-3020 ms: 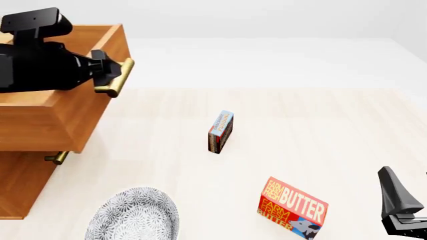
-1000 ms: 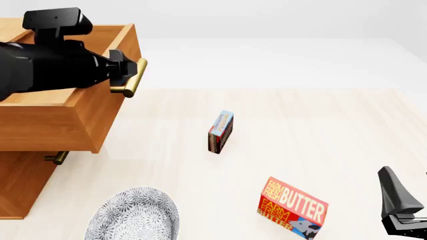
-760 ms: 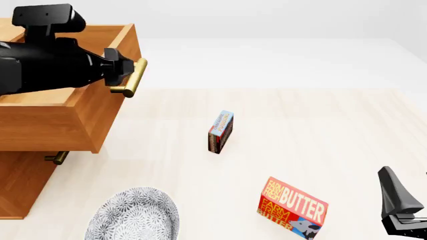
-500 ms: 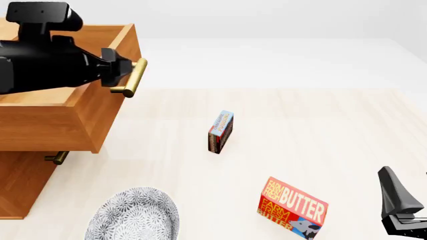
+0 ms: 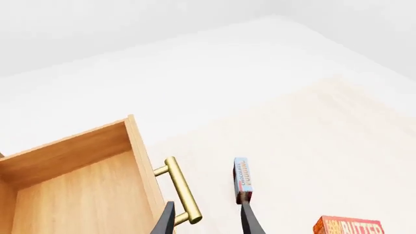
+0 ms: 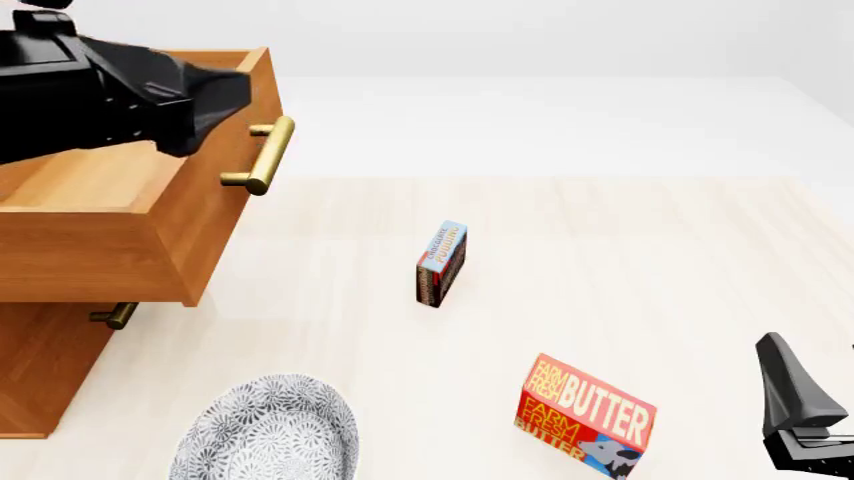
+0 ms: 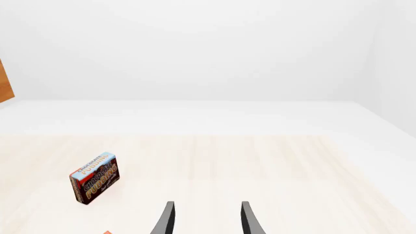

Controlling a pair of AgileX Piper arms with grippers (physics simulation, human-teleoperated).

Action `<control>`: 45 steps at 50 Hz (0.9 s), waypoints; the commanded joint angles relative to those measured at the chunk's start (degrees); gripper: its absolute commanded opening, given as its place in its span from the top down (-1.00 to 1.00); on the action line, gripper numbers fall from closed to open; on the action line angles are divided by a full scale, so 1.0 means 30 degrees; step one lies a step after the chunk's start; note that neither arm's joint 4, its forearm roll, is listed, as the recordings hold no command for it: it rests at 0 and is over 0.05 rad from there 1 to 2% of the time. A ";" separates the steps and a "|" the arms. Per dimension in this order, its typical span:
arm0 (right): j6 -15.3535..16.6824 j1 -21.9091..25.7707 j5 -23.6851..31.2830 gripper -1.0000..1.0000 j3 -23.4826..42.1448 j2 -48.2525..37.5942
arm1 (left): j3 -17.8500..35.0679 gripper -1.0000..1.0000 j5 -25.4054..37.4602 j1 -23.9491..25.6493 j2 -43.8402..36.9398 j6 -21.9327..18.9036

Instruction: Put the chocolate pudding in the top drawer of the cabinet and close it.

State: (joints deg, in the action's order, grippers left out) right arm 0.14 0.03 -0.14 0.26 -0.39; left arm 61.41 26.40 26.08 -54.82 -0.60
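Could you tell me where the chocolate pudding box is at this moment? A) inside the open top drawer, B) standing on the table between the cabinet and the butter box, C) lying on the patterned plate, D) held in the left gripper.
B: the chocolate pudding stands on edge on the table, apart from the open top drawer and the butter box; the left gripper is open and holds nothing.

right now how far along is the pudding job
Done: the top drawer stands pulled out and open. In hand: nothing; the left gripper has open jaws near the brass handle. Left: the chocolate pudding sits on the table, to be put in, then the drawer shut.
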 commanded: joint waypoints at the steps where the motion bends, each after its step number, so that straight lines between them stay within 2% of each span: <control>1: 0.0000 0.0000 0.0000 -1.00 0.0000 0.0000 | -0.1070 -1.00 -0.0384 0.0731 0.1268 -0.1845; 2: 0.0000 0.0000 0.0000 -1.00 0.0000 0.0000 | -0.1261 -1.00 -0.0550 0.0938 0.1383 -0.2206; 3: 0.0000 0.0000 0.0000 -1.00 0.0000 0.0000 | -0.1333 -1.00 -0.0683 0.1029 0.1734 -0.1727; 5: 0.0000 0.0000 0.0000 -1.00 0.0000 0.0000 | -0.1716 -1.00 -0.0793 0.0810 0.2046 -0.2429; 6: 0.0000 0.0000 0.0000 -1.00 0.0000 0.0000 | -0.1933 -1.00 -0.0938 0.1132 0.2274 -0.2239; 8: 0.0000 0.0000 0.0000 -1.00 0.0000 0.0000 | -0.2441 -1.00 -0.1175 0.1430 0.2632 -0.2691; 11: 0.0000 0.0000 0.0000 -1.00 0.0000 0.0000 | -0.2618 -1.00 -0.1271 0.1755 0.3020 -0.2578; 15: 0.0000 0.0000 0.0000 -1.00 0.0000 0.0000 | -0.3439 -1.00 -0.1549 0.2704 0.3536 -0.3394; 18: 0.0000 0.0000 0.0000 -1.00 0.0000 0.0000 | -0.3872 -1.00 -0.1541 0.2937 0.4168 -0.3498; 21: 0.0000 0.0000 0.0000 -1.00 0.0000 0.0000 | -0.4786 -1.00 -0.1768 0.3194 0.4307 -0.4296; 22: 0.0000 0.0000 0.0000 -1.00 0.0000 0.0000 | -0.5057 -1.00 -0.1875 0.3259 0.4599 -0.4018; 24: 0.0000 0.0000 0.0000 -1.00 0.0000 0.0000 | -0.5634 -1.00 -0.1974 0.3135 0.5244 -0.4355; 29: 0.0000 0.0000 0.0000 -1.00 0.0000 0.0000 | -0.6763 -1.00 -0.2719 0.4218 0.6705 -0.4210; 33: 0.0000 0.0000 0.0000 -1.00 0.0000 0.0000 | -0.7880 -1.00 -0.2956 0.4087 0.7614 -0.4537; 42: 0.0000 0.0000 0.0000 -1.00 0.0000 0.0000 | -0.9132 -1.00 -0.3523 0.5062 0.8507 -0.4965; 43: 0.0000 0.0000 0.0000 -1.00 0.0000 0.0000 | -0.9747 -1.00 -0.3971 0.5348 0.8188 -0.5672; 45: 0.0000 0.0000 0.0000 -1.00 0.0000 0.0000 | -0.9871 -1.00 -0.4186 0.5676 0.8184 -0.5268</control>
State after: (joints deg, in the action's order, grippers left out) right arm 0.14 0.03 -0.14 0.26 -0.39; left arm 37.44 16.96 39.65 -32.63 -14.68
